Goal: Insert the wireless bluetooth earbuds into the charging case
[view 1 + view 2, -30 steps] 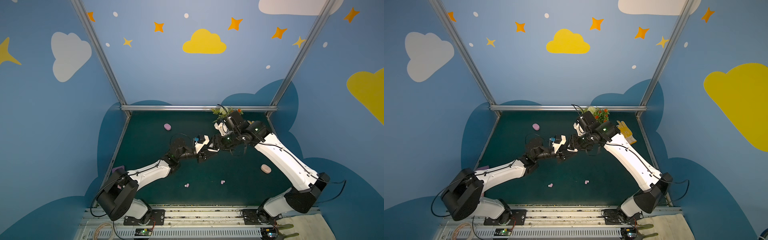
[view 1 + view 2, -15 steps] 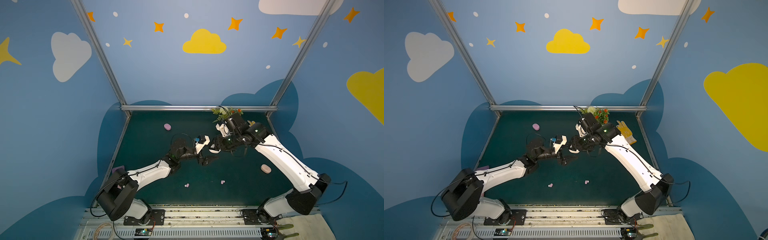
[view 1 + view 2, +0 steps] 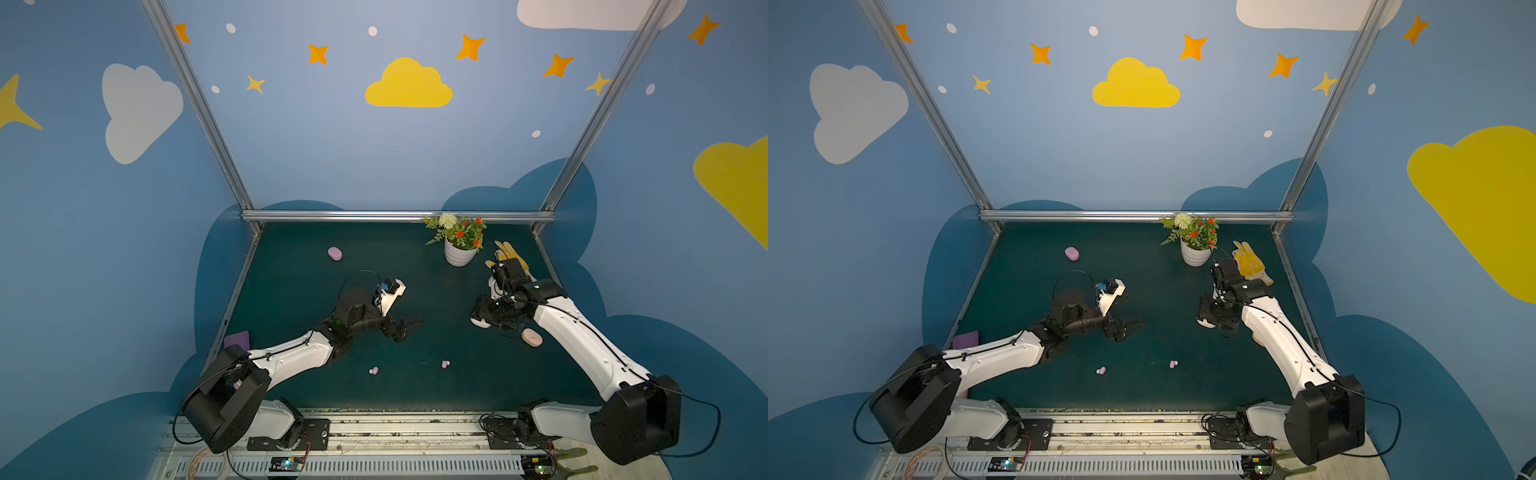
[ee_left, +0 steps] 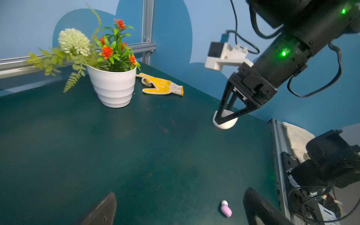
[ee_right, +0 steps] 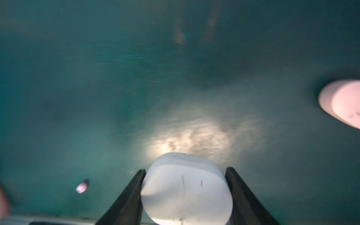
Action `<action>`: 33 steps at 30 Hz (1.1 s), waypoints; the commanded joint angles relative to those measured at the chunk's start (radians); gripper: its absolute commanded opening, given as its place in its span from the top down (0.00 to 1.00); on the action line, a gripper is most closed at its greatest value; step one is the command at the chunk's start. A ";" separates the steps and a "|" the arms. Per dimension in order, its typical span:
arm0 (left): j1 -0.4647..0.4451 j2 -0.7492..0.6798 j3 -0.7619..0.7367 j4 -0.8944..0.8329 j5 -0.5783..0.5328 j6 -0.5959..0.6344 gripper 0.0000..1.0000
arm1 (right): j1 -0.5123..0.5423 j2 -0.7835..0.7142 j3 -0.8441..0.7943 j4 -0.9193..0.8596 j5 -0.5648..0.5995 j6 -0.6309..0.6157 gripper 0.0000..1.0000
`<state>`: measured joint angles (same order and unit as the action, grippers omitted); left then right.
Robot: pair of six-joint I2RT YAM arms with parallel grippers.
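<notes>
My right gripper [image 3: 479, 321] [image 5: 185, 170] is shut on a white pebble-shaped charging case [image 3: 480, 323] [image 3: 1206, 323] [image 4: 226, 123] [image 5: 187, 189], held just above the green mat at the right. My left gripper [image 3: 405, 326] [image 3: 1129, 326] [image 4: 180, 206] hangs open and empty near the mat's middle. Two lilac earbuds [image 3: 374, 370] [image 3: 445, 364] lie on the mat in front of it. One of these earbuds [image 4: 226, 210] shows close to a left fingertip, and one [image 5: 82, 187] lies blurred beside the right fingers.
A lilac case [image 3: 334, 253] [image 3: 1072, 253] lies at the back left. A peach-pink case [image 3: 532, 337] [image 5: 342, 103] rests by the right arm. A white flower pot [image 3: 459, 254] [image 4: 113, 87] and a yellow glove [image 3: 510, 254] [image 4: 161, 86] stand at the back right. A purple pad [image 3: 237, 339] lies at the left edge.
The two grippers met at the middle before. My left gripper has opened and dropped back slightly; my right gripper has drawn away to the right with the white case.
</notes>
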<state>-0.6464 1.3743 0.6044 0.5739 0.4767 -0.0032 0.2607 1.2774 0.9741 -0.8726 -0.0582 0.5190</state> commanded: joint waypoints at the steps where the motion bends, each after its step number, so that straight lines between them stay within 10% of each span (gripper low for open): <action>1: 0.015 -0.024 0.006 -0.027 -0.047 -0.033 0.00 | -0.076 -0.026 -0.068 0.090 0.036 -0.049 0.52; 12: 0.028 0.001 0.031 -0.043 -0.054 -0.058 0.00 | -0.284 0.001 -0.196 0.195 0.077 -0.087 0.52; 33: 0.047 0.019 0.059 -0.036 -0.053 -0.087 0.00 | -0.296 0.122 -0.218 0.167 0.005 -0.067 0.41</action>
<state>-0.6041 1.3842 0.6437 0.5217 0.4198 -0.0864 -0.0315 1.3926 0.7670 -0.6861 -0.0311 0.4473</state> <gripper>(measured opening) 0.997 0.588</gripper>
